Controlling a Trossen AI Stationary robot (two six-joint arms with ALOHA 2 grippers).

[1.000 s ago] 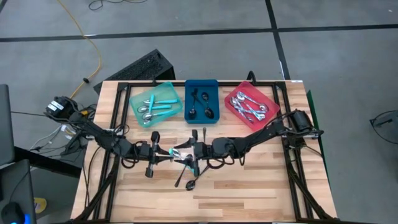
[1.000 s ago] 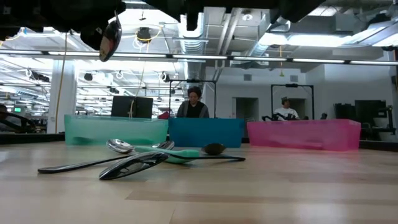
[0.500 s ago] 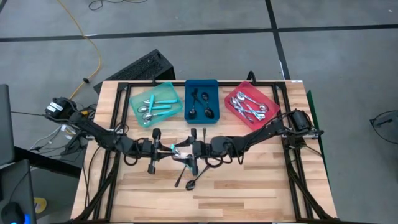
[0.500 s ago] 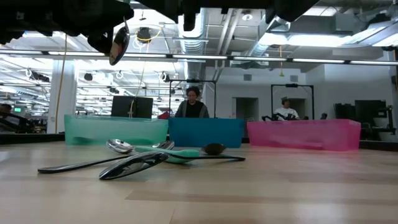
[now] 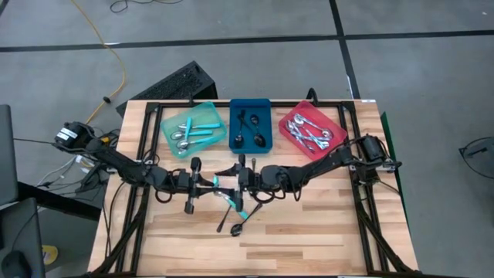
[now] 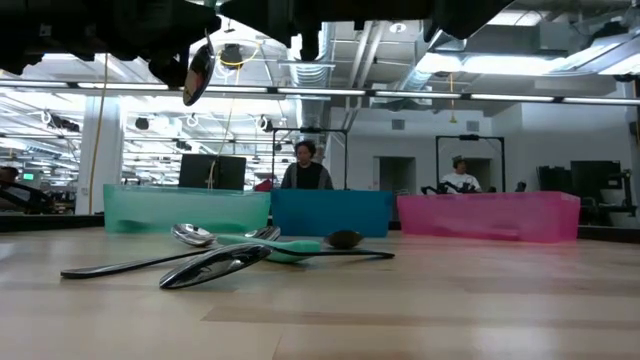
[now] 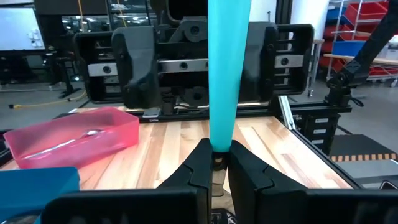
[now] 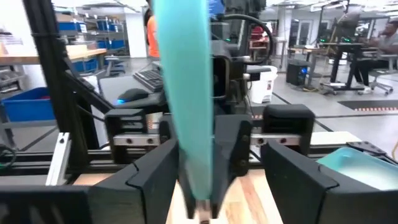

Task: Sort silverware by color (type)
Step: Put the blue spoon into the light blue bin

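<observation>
Left gripper clamped on teal plastic-handled silver spoon, held above the wooden table just in front of the blue rectangular tray. Right gripper meets it head-on, jaws spread either side of the handle, contact not clear. Spoon bowl fully visible in low view. Loose black and silver spoons lie below. Teal tray and pink tray flank the blue tray; the teal one holds teal-handled silverware, the pink one silver.

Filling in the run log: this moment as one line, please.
phase: mid-air handover | left gripper: shut on teal-handled spoon | right gripper: open astride its handle
</observation>
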